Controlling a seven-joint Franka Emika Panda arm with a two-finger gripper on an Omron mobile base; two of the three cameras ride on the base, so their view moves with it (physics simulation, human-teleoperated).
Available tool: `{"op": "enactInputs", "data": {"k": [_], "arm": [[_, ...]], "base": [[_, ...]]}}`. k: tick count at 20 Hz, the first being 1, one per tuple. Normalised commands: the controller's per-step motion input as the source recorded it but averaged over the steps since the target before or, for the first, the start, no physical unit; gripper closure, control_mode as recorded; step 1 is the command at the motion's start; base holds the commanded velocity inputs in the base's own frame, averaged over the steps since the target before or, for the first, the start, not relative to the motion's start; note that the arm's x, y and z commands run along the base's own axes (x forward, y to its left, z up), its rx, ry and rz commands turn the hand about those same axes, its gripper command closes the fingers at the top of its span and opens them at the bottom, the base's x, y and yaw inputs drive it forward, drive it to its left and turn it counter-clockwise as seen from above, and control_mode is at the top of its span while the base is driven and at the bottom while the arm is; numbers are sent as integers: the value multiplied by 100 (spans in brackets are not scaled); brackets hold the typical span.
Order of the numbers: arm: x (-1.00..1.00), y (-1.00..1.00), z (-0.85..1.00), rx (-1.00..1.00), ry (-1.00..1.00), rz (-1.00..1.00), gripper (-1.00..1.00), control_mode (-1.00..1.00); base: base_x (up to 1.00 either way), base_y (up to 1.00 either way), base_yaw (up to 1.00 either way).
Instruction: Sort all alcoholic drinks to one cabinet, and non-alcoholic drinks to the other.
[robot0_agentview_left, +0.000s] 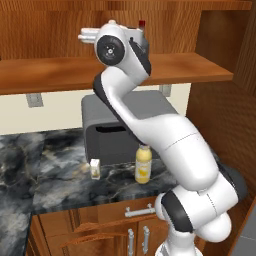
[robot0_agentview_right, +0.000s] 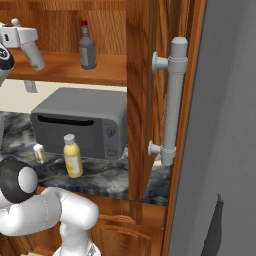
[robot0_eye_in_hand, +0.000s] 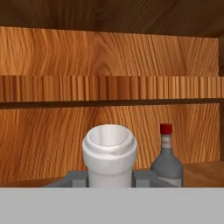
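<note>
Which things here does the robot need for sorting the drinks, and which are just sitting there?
Needed for the job:
- white bottle, between the jaws of the gripper
- dark grey bottle with red cap, on the wall cabinet shelf
- yellow juice bottle on the counter
- small cream carton on the counter

Just sitting there:
- grey microwave
- marble counter

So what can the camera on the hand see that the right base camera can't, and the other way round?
Hand view alone: the white bottle up close, its open mouth between the fingers. Right base view alone: the grey microwave, the yellow juice bottle and the small carton on the marble counter. Both: the dark grey red-capped bottle standing on the wooden shelf.
</note>
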Motion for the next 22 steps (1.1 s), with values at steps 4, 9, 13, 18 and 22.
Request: {"op": "enactInputs", "data": {"k": [4, 9, 13, 18, 22], "arm": [[36, 5, 0, 0, 5, 0, 100, -100], [29, 10, -3, 0, 1, 0, 100, -100], [24, 10, -6, 0, 0, 0, 100, -100], [8, 6, -18, 0, 1, 0, 100, -100], [7, 0, -14, 0, 0, 0, 100, -100]], "base": [[0, 0, 0], [0, 0, 0], [0, 0, 0], [0, 0, 0], [0, 0, 0]]}}
